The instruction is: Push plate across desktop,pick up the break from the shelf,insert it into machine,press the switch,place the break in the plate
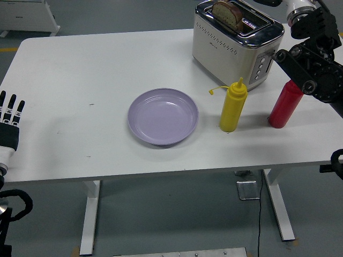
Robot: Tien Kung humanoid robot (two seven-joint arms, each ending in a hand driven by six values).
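Note:
A brown bread slice [227,13] sits in the left slot of the silver toaster [230,45] at the table's far right, its top sticking out. The lilac plate [163,116] lies bare near the middle of the table. My right arm [313,59] rises along the right edge beside the toaster, and its hand is almost wholly cut off by the picture's top edge, clear of the bread. My left hand [10,115] rests at the table's left edge, fingers straight and holding nothing.
A yellow squeeze bottle [233,107] stands right of the plate, in front of the toaster. A red bottle [284,104] stands further right, just under my right forearm. The white table [80,69] stretches left of the plate.

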